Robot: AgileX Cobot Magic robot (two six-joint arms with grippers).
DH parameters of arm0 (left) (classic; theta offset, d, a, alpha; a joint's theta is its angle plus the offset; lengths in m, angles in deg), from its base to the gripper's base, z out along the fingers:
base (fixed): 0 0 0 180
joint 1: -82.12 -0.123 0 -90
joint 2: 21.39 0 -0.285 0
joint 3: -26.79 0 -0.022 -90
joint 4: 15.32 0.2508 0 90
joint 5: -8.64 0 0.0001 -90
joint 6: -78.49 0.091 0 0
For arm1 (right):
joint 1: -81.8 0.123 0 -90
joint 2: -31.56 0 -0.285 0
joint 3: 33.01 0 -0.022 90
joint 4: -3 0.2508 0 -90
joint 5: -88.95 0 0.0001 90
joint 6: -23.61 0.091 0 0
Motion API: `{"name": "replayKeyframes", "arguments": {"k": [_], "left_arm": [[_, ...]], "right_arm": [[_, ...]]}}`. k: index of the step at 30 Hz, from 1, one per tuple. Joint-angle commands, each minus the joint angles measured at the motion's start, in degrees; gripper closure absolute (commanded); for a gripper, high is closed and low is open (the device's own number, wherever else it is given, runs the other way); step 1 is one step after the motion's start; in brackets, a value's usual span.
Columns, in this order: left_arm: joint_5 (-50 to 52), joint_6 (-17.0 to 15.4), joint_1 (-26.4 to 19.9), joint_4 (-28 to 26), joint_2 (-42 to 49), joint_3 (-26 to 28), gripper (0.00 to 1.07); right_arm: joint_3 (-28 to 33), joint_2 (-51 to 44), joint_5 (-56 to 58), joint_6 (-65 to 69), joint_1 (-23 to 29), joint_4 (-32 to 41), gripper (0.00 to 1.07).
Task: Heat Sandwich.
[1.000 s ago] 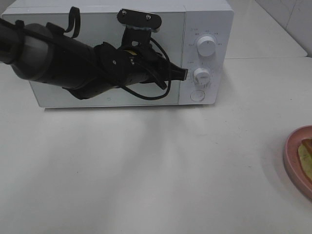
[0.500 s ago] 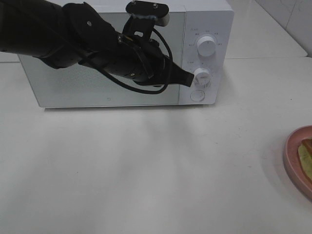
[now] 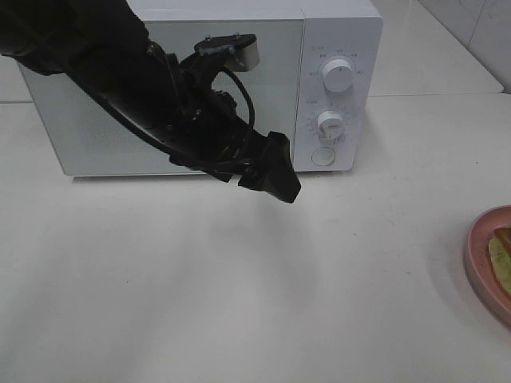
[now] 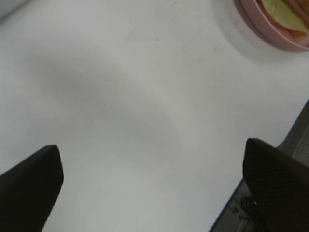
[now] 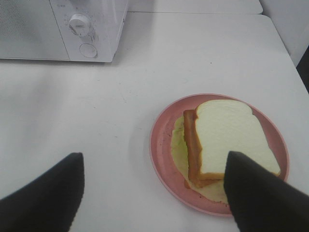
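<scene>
Sandwich lay lengthwise across my pink plate, partly hidden by the spread right gripper; left gripper gaped empty.

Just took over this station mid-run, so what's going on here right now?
The left gripper hangs open and empty over the table in front of the white microwave, whose door is shut. The sandwich lies untouched on the pink plate off to the right, with the right gripper open above it and holding nothing. So the sandwich has not been picked up yet and nothing has gone into the microwave.
</scene>
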Motion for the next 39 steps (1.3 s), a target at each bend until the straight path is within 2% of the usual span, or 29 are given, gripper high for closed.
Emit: {"name": "replayKeyframes", "arguments": {"k": [1,3,6,9,10,12,14,15,16,17,23,26,28,32,33,37,39], "left_arm": [[-5.4,-0.7,-1.1,0.0,0.9,-0.1,0.08],[-14.7,-0.7,-2.9,0.3,1.3,-0.1,0.08],[-19.5,-0.6,-4.1,1.1,1.4,-0.1,0.08],[-27.5,-4.5,-6.8,4.4,1.4,-0.1,0.08],[-27.5,-4.5,-6.8,4.4,1.4,-0.1,0.08],[-31.1,-9.1,-8.5,8.8,1.7,-0.1,0.08],[-31.9,-12.0,-9.2,12.5,2.0,-0.1,0.08],[-31.9,-12.0,-9.2,12.5,2.0,-0.1,0.08],[-32.5,-14.6,-10.0,15.1,2.9,-0.3,0.08],[-32.5,-15.1,-10.5,15.7,3.6,-0.6,0.08],[-32.5,-15.4,-14.7,15.7,8.0,-4.4,0.08],[-32.5,-15.4,-20.8,15.7,11.6,-8.0,0.08],[-32.8,-15.4,-22.1,15.8,12.3,-8.6,0.08],[-34.3,-15.4,-29.5,18.2,16.6,-11.2,0.08],[-34.3,-15.4,-29.5,18.2,16.6,-11.2,0.08],[-34.3,-17.1,-38.4,19.2,22.0,-14.1,0.08],[-34.1,-17.7,-39.5,19.6,22.8,-14.6,0.08]], "right_arm": [[0.1,-1.5,-0.9,-0.5,-0.5,0.0,0.31],[0.1,-1.5,-0.9,-0.5,-0.5,0.0,0.31],[0.1,-1.5,-0.9,-0.5,-0.5,0.0,0.31],[0.1,-1.5,-0.9,-0.5,-0.5,0.0,0.31],[0.1,-1.5,-0.9,-0.5,-0.5,0.0,0.31],[0.1,-1.5,-0.9,-0.5,-0.5,0.0,0.31],[0.1,-1.5,-0.9,-0.5,-0.5,0.0,0.31],[0.1,-1.5,-0.9,-0.5,-0.5,0.0,0.31],[0.1,-1.5,-0.9,-0.5,-0.5,0.0,0.31],[0.1,-1.5,-0.9,-0.5,-0.5,0.0,0.31],[0.1,-1.5,-0.9,-0.5,-0.5,0.0,0.31],[0.1,-1.5,-0.9,-0.5,-0.5,0.0,0.31],[0.1,-1.5,-0.9,-0.5,-0.5,0.0,0.31],[0.1,-1.5,-0.9,-0.5,-0.5,0.0,0.31],[0.1,-1.5,-0.9,-0.5,-0.5,0.0,0.31],[0.1,-1.5,-0.9,-0.5,-0.5,0.0,0.31],[0.1,-1.5,-0.9,-0.5,-0.5,0.0,0.31]]}}
